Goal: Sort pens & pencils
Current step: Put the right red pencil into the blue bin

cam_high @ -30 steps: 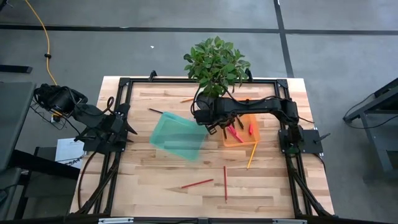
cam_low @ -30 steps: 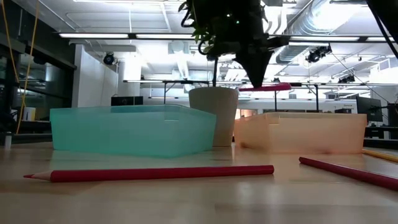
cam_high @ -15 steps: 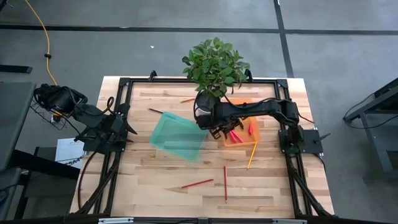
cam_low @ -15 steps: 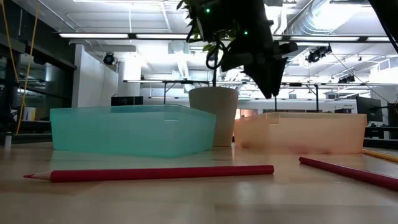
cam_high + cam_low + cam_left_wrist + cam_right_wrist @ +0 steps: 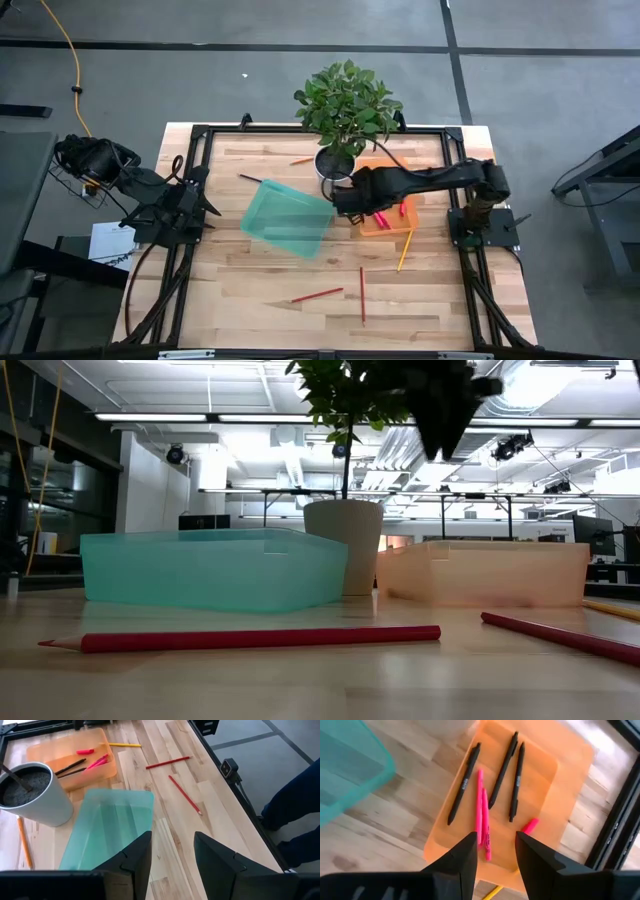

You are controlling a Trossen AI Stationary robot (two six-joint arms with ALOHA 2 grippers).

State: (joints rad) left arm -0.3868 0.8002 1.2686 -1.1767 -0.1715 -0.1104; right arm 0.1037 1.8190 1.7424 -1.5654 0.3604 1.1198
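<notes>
The pens (image 5: 490,800), three black and two pink plus a short pink piece, lie in the orange tray (image 5: 392,224) just beside the potted plant (image 5: 345,105). Above that tray hangs the right gripper (image 5: 495,851), fingers apart, holding nothing. Pencils (image 5: 318,295), red and yellow, lie loose on the table past the tray. The left gripper (image 5: 171,862) waits open beyond the teal bin (image 5: 285,218)

Right pincer (image 5: 492,852) open; left pincer (image 5: 170,852) parted, waiting.
</notes>
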